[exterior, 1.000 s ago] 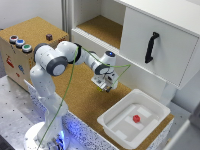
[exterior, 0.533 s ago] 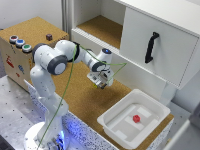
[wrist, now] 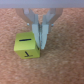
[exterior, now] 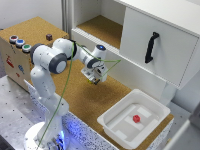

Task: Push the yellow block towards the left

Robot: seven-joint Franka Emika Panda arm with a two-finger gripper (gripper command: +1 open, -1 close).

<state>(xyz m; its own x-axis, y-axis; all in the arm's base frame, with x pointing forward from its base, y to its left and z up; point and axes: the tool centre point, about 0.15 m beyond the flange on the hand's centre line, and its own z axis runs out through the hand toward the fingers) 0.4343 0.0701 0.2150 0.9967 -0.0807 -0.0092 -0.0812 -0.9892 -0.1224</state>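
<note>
Yellow block sits on the cork bench, touching the tool, whose fingers are pressed together beside it. Keep the tips low and sweep steadily left, so the block slides without tumbling.

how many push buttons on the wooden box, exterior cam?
3 round buttons in a row on top of the wooden box at the exterior view's left: button one, button two, button three. A dark knob sits apart; more may be hidden.
</note>
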